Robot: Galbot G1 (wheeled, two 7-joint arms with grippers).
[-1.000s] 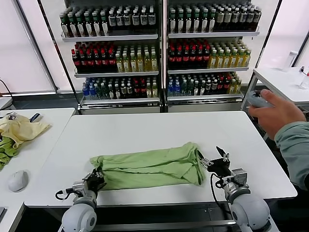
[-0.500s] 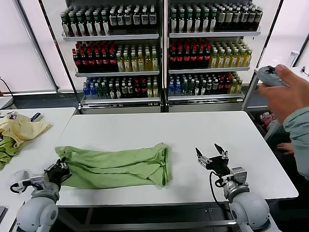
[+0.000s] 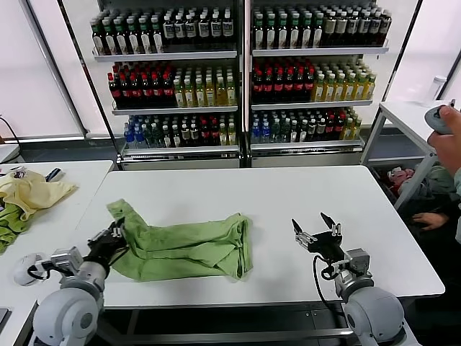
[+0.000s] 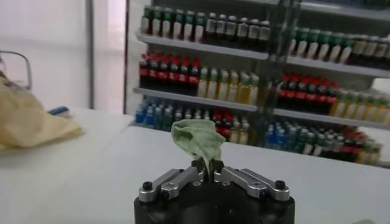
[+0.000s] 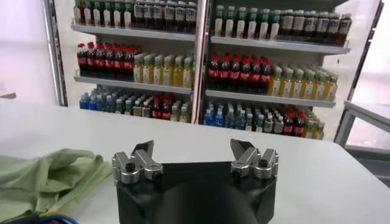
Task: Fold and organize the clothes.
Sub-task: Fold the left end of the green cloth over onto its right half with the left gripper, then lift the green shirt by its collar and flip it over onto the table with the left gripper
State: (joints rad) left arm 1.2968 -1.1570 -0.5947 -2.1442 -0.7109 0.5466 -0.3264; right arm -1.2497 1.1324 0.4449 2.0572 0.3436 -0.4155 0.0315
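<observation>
One soft light green polo shirt [image 3: 184, 249], bunched on the white table [image 3: 238, 194], dragged leftward, its left end now lifted by the clenched left gripper [image 3: 115, 234]; right gripper [image 3: 315, 231] released, empty, alongside; refolding pending.

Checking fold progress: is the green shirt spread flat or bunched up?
Bunched. The green shirt lies rumpled in lengthwise folds on the white table, one end pinched in the shut left gripper.

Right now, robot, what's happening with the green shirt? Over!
Left gripper jaws shut on shirt corner, lifted. Right gripper jaws open, empty, apart from shirt. Nothing in the way.
</observation>
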